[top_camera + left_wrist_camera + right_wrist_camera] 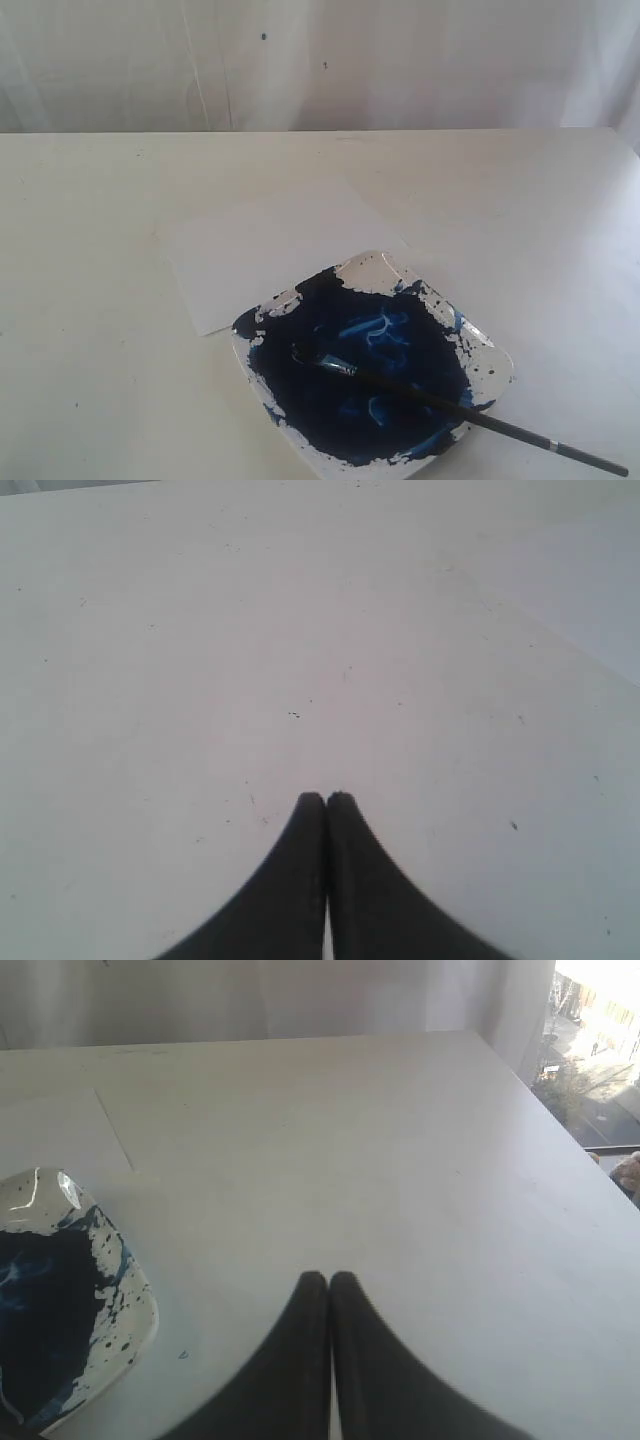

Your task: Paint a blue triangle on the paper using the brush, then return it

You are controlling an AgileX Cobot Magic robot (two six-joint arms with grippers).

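Note:
The black-handled brush (460,412) lies across the white plate (493,352), bristles in the dark blue paint pool (360,375), handle sticking out over the plate's right corner. The white paper (270,255) lies flat behind the plate, partly under it, with no blue triangle visible on it. My left gripper (327,798) is shut and empty above bare table, with the paper's edge (590,580) off to one side. Also shut and empty, my right gripper (329,1278) hovers over the table beside the plate (130,1300). Neither gripper shows in the exterior view.
The white table (100,380) runs back to a white curtain (320,60). In the right wrist view the table's edge (560,1110) drops away toward a bright window. The paper's corner (60,1130) shows behind the plate there.

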